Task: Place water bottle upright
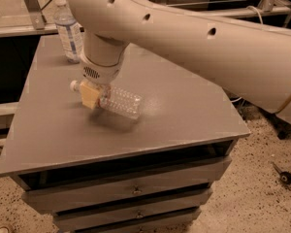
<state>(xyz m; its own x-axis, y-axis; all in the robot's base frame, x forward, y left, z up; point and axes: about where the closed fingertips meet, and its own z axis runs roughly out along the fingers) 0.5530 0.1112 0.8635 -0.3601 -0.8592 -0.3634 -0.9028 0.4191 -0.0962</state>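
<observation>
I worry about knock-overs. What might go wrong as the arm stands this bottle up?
The gripper holds the water bottle, lying on its side, near its capped end; the long body could swing or slip out when tilted. The other bottle stands upright at the table's back left corner, near the wrist; a wide swing might knock it over.

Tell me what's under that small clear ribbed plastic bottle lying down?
Only the flat grey table top and a shadow show under the bottle. The robot's gripper, at its neck, covers what lies beneath that end.
</observation>
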